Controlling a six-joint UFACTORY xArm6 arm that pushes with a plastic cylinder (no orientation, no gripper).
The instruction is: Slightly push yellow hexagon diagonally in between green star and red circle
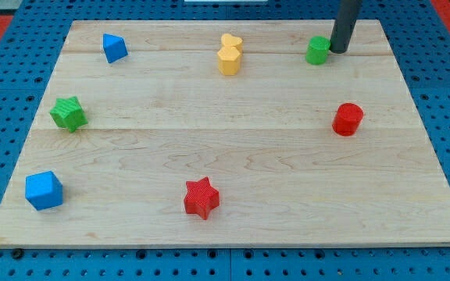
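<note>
Pale wooden desk [233, 164] on blue pegboard carries the blocks. I have no jaws, only a dark rod; my tip [338, 51] rests far right, just beside the green cylinder block [317, 50], holding nothing. The yellow hexagon block [228, 60] sits far centre, touching a yellow heart block [231, 42]. I judge the approach not begun: next I must get behind it and nudge it nearward, between the green star block [69, 114] and the red round block [348, 119].

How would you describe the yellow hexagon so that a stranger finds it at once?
Look at the wooden board, along its top edge near the middle. Two yellow blocks touch there: the yellow hexagon is the lower one, just below the yellow heart. No other block is yellow, and my tip is far to the right, beside the green block.
</note>
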